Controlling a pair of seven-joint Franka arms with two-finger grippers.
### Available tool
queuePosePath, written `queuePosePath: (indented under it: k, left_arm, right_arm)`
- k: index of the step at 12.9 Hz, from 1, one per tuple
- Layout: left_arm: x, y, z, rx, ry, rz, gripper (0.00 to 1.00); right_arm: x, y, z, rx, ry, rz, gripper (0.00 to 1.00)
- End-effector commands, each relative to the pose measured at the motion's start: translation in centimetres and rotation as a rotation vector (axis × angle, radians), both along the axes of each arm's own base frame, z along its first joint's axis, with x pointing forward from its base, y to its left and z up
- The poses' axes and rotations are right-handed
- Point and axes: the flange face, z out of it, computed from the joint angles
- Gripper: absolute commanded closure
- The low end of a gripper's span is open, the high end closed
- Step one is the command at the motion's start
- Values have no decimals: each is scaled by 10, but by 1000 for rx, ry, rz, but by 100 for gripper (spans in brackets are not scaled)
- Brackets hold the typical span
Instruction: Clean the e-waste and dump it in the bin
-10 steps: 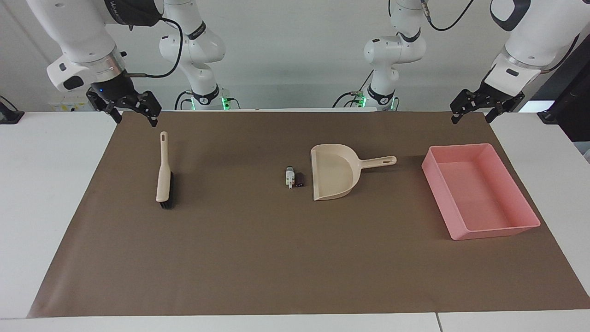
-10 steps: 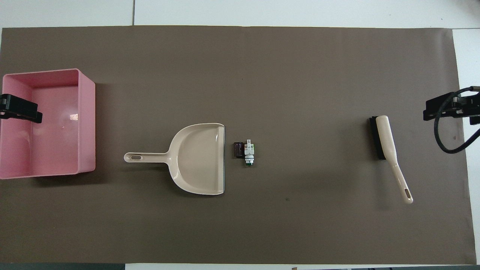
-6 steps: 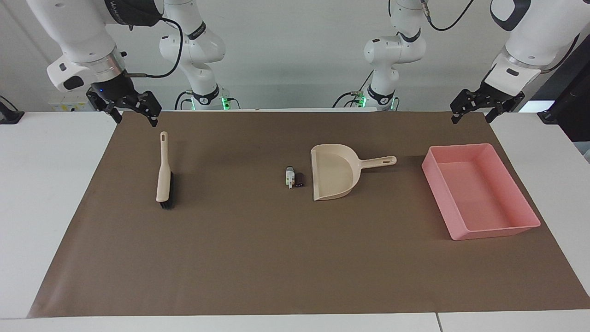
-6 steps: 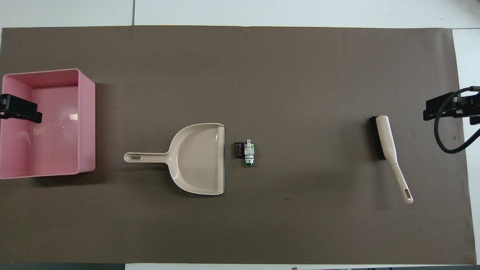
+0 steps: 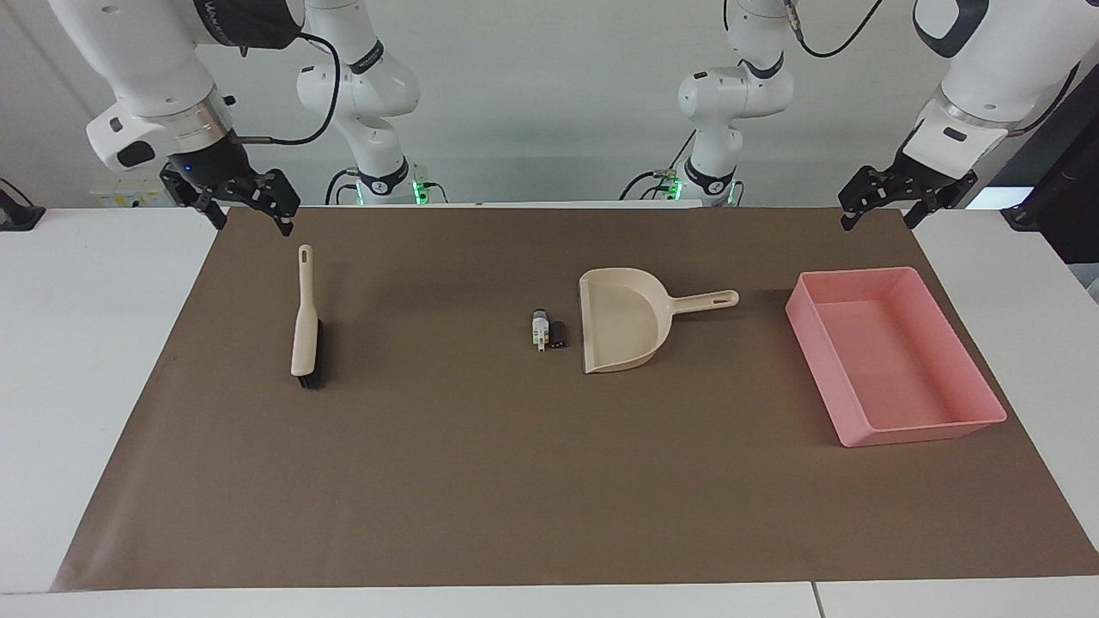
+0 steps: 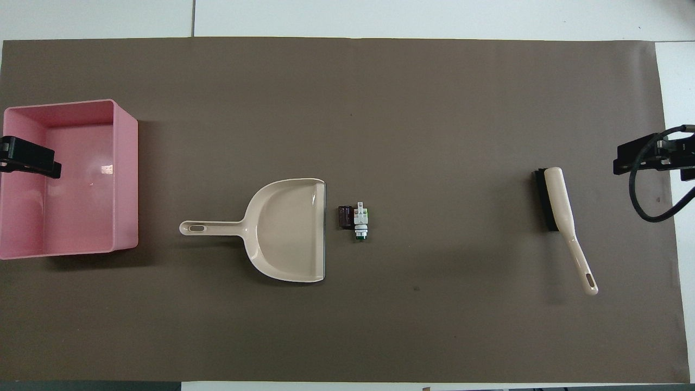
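Observation:
The e-waste lies mid-mat: a whitish-grey bit with a green part [image 5: 539,330] [image 6: 360,220] touches a small black-purplish block [image 5: 558,334] [image 6: 344,216]. The block lies just off the open lip of the beige dustpan [image 5: 622,330] [image 6: 288,231]. The pink bin [image 5: 859,279] [image 6: 126,174] stands empty at the left arm's end of the table. My left gripper [image 5: 877,219] [image 6: 30,163] hangs open and empty in the air over the bin. My right gripper [image 5: 251,221] [image 6: 651,157] hangs open and empty in the air near the brush's bristle end.
A beige hand brush with black bristles [image 5: 305,322] [image 6: 559,209] lies toward the right arm's end, its handle pointing to the robots. A brown mat [image 5: 515,472] covers the white table. The dustpan's handle points toward the bin.

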Motion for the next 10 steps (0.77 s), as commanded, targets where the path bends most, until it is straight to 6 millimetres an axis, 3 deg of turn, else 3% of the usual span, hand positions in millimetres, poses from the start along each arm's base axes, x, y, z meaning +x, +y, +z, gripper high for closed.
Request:
queuePosePath:
  k: [1, 2, 4, 7, 10]
  left_arm:
    - [-5, -6, 0, -2, -5, 1, 1]
    - [-5, -3, 1, -3, -10, 7, 1]
    - [-5, 1, -1, -2, -2, 14, 1]
    - [0, -6, 4, -6, -50, -38, 1]
    - [4, -13, 5, -16, -76, -332, 1]
  right_arm:
    - [-5, -3, -1, 11, -10, 37, 1]
    - [-6, -7, -2, 12, -7, 41, 1]
    - [-24, -30, -28, 20, 32, 61, 1]
    - [-57, -36, -97, 25, 4, 128, 1]
    - [-84, -46, -158, 40, 33, 170, 1]
